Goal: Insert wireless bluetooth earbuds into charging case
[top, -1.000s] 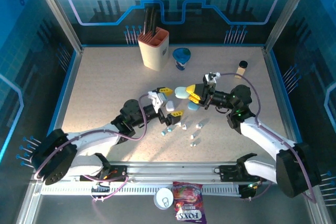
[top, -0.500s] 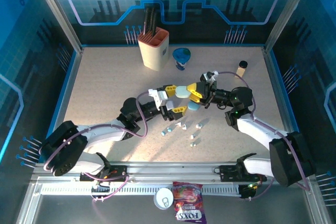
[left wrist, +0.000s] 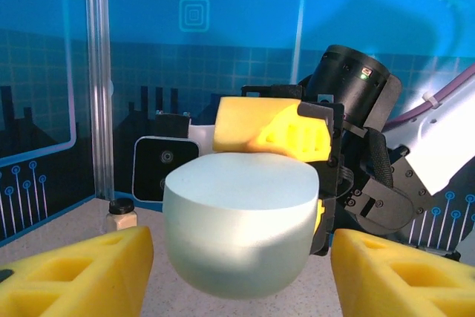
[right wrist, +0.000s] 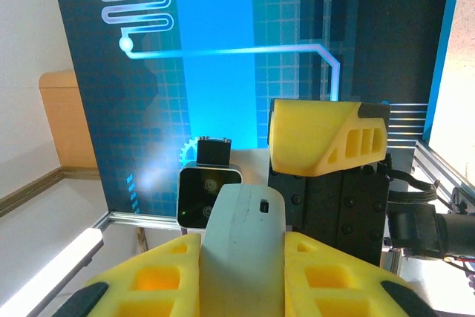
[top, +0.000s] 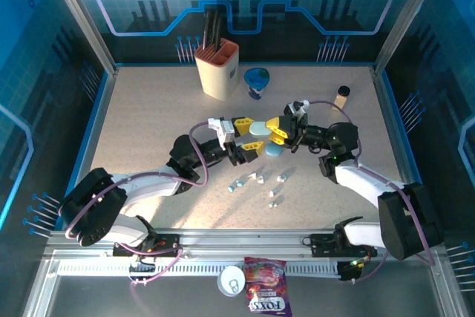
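A pale teal charging case (top: pixel 257 129) hangs above the table's middle, with my right gripper (top: pixel 274 131) shut on it from the right. In the right wrist view the case (right wrist: pixel 241 246) sits squeezed between both yellow fingers (right wrist: pixel 152 280). My left gripper (top: pixel 247 136) reaches in from the left and stands open around the case's free end. In the left wrist view, gaps show between the case (left wrist: pixel 237 220) and each yellow finger (left wrist: pixel 82 272). Several tiny earbuds (top: pixel 257 177) lie loose on the table below, among them one at the left (top: pixel 236 183) and one further right (top: pixel 283 177).
A second pale blue case (top: pixel 272 150) lies under the right gripper. At the back stand an orange-and-cream holder (top: pixel 217 70), a blue cup (top: pixel 257 79) and a small bottle (top: pixel 341 96). A candy bag (top: pixel 267 298) and a white lid (top: pixel 231 280) lie beyond the near rail.
My left gripper has moved up and to the right to the held case, and its jaws have narrowed around it. The right gripper has stayed nearly still with the case.
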You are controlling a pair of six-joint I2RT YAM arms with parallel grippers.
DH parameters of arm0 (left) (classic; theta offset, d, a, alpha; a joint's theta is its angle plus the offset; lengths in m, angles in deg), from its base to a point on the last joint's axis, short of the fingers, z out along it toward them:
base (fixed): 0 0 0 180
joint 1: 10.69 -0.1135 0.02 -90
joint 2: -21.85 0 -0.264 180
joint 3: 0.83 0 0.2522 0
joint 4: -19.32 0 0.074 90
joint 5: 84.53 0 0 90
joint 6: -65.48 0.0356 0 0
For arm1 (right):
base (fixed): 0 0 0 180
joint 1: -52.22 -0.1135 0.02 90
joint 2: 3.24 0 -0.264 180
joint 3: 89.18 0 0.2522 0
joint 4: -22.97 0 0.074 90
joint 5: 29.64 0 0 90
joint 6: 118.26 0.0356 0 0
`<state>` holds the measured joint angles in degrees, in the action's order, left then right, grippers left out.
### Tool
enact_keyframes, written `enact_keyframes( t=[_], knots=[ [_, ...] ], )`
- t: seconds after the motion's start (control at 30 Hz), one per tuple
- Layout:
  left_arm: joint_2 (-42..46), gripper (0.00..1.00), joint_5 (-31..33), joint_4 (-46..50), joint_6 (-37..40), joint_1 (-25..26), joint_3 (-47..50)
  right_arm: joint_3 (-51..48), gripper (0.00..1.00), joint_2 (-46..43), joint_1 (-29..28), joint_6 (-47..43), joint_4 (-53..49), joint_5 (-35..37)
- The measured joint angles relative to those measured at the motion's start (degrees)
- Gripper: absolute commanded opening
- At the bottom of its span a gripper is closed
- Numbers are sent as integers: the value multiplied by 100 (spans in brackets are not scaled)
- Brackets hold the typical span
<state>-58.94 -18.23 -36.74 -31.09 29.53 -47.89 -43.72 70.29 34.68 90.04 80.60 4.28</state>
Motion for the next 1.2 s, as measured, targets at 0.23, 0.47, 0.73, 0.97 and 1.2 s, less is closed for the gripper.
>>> enact_keyframes(
  t=[0.23,0.47,0.73,0.97,1.2],
  knots=[
    [-146,52,-214,7,-114,-24,-109,0,14,96,0,0,26,-13],
    [-201,46,-275,11,-181,-46,-173,0,14,107,0,2,48,-28],
    [-254,47,-319,4,-258,-66,-203,0,14,107,33,-22,22,-57],
    [-269,47,-330,11,-262,-66,-203,0,14,83,37,-160,-111,-57],
    [-275,40,-424,7,-369,-76,-203,2,14,31,37,-264,-216,-90]
  ],
)
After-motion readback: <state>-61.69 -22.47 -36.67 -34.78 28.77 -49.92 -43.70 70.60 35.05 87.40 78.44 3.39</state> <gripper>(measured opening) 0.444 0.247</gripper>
